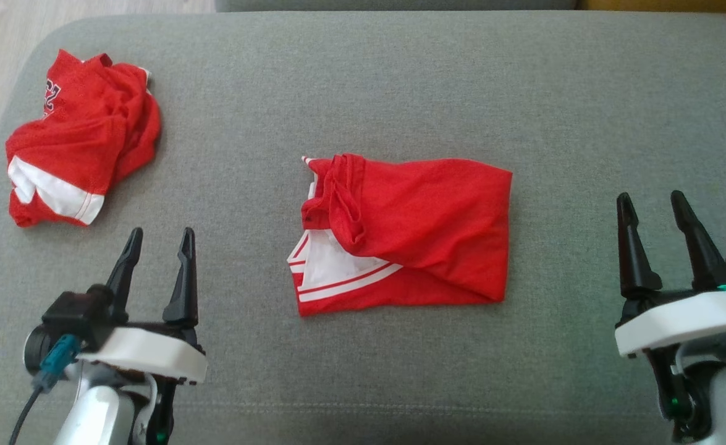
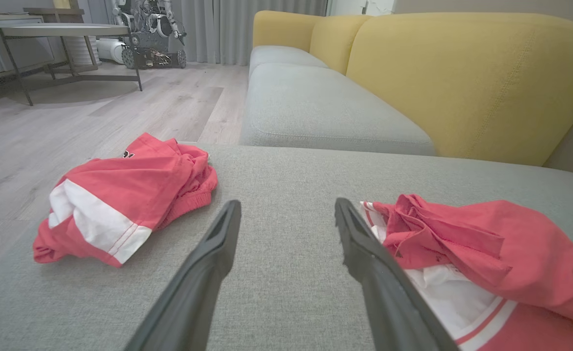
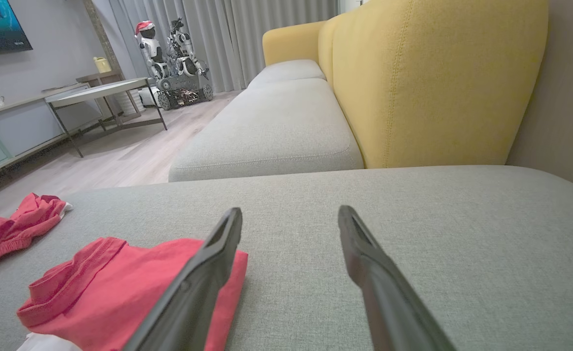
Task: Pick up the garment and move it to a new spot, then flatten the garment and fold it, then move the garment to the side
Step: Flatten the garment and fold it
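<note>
On the gray couch seat (image 1: 400,80), by a wood floor (image 2: 120,107) and a yellow couch back (image 2: 462,83), the folded red shirt (image 1: 424,228) lies in the middle between the left gripper (image 1: 161,232) and right gripper (image 1: 650,195), both empty with fingers apart, and a crumpled red shirt (image 1: 78,142), its print half hidden, sits far left.

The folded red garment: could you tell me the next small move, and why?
Probably bring the open right gripper left toward the right edge of the folded garment; it looks folded but lies at the middle of the cushion, not yet moved aside.
</note>
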You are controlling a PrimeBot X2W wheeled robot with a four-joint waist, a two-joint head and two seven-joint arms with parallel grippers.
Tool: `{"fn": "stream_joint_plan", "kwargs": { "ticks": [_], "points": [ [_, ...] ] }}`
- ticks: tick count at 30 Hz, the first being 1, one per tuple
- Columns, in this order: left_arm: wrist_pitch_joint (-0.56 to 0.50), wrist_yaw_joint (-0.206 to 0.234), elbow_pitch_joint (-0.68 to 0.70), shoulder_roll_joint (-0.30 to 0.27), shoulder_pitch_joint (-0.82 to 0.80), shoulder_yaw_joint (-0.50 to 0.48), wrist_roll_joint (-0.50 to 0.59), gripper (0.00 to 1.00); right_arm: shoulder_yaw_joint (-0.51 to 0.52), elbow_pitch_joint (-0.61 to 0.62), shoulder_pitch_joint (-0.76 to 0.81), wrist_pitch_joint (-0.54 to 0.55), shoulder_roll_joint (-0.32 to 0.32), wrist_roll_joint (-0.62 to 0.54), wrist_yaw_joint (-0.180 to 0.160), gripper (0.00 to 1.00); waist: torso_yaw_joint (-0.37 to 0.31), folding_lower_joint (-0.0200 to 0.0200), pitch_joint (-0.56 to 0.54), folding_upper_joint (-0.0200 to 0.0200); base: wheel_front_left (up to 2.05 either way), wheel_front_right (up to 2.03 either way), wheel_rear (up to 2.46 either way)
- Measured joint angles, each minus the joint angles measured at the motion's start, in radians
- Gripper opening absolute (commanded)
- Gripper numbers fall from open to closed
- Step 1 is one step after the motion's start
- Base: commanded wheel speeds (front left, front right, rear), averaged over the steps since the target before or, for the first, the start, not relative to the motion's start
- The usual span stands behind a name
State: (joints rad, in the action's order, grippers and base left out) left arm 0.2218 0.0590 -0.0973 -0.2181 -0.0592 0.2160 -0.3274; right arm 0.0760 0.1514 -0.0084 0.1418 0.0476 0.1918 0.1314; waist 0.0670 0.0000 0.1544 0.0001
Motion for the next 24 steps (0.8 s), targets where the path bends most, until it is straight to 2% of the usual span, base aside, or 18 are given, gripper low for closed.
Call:
{"fn": "stream_joint_plan", "kwargs": {
  "ticks": [2,4,8,13,18,24],
  "points": [
    [0.000,0.000,0.001,-0.002,0.000,0.001,0.000,1.00,0.000,-0.002,-0.002,0.001,0.000,-0.008,0.000,1.00,0.002,0.0000,0.004,0.0000,0.00,0.00,0.00],
    [0.000,0.000,0.003,-0.002,-0.001,0.002,0.000,1.00,-0.004,-0.012,-0.008,0.001,0.000,-0.009,0.000,0.00,0.006,0.0000,0.010,0.0000,0.00,0.00,0.00],
    [0.000,0.002,0.005,-0.002,-0.013,0.014,0.000,1.00,-0.063,-0.081,-0.062,0.001,0.000,-0.009,0.000,0.00,0.023,0.0000,0.024,0.0000,0.00,0.00,0.00],
    [0.002,-0.007,0.001,0.001,-0.047,0.030,0.000,1.00,-0.205,-0.210,-0.179,-0.005,0.001,0.011,0.000,0.00,0.058,0.0000,0.045,0.0000,0.00,0.00,0.00],
    [0.009,-0.017,-0.013,0.015,-0.078,0.038,0.000,1.00,-0.397,-0.395,-0.292,-0.046,0.004,0.079,0.000,0.00,0.097,0.0000,0.066,0.0000,0.00,0.00,0.00],
    [0.018,-0.026,-0.042,0.032,-0.096,0.052,-0.001,1.00,-0.520,-0.630,-0.422,-0.096,0.010,0.173,0.000,0.00,0.138,0.0000,0.088,0.0000,0.00,0.00,0.00]
  ]
}}
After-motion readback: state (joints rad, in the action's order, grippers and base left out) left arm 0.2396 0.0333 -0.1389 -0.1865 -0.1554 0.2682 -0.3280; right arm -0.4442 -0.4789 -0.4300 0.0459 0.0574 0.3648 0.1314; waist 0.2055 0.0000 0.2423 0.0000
